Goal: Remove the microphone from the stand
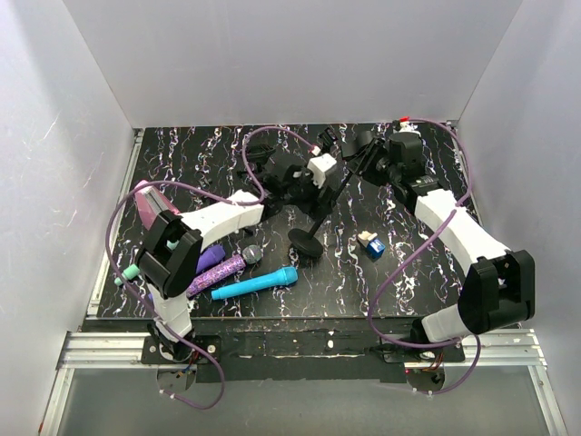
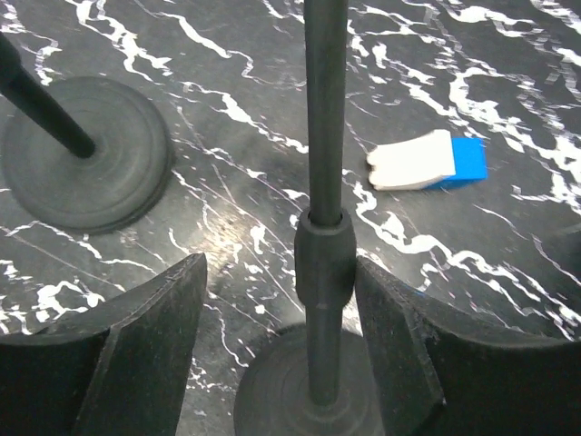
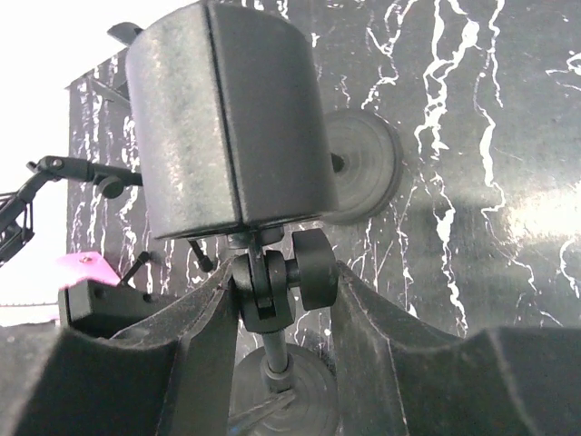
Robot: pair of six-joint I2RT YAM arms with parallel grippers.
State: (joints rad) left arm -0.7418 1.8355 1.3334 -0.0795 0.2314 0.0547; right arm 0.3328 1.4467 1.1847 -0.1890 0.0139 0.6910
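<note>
A black microphone stand [image 1: 329, 207] leans from its round base [image 1: 306, 243] up toward both grippers. My left gripper [image 2: 281, 263] is open around the stand's pole [image 2: 325, 136]; the right finger is next to the pole's collar and there is a gap on the left. My right gripper [image 3: 281, 272] is shut on the stand's swivel joint [image 3: 265, 282] and knob, under a wide black cylindrical holder [image 3: 227, 118]. I cannot tell whether anything sits in the holder. A purple microphone [image 1: 218, 271] and a blue microphone [image 1: 257, 283] lie on the table at the front left.
A second round stand base [image 2: 82, 154] with its pole stands close by. A small white and blue block [image 1: 370, 243] lies right of the base. A pink object [image 1: 150, 204] sits at the left. White walls enclose the black marbled table [image 1: 200, 154].
</note>
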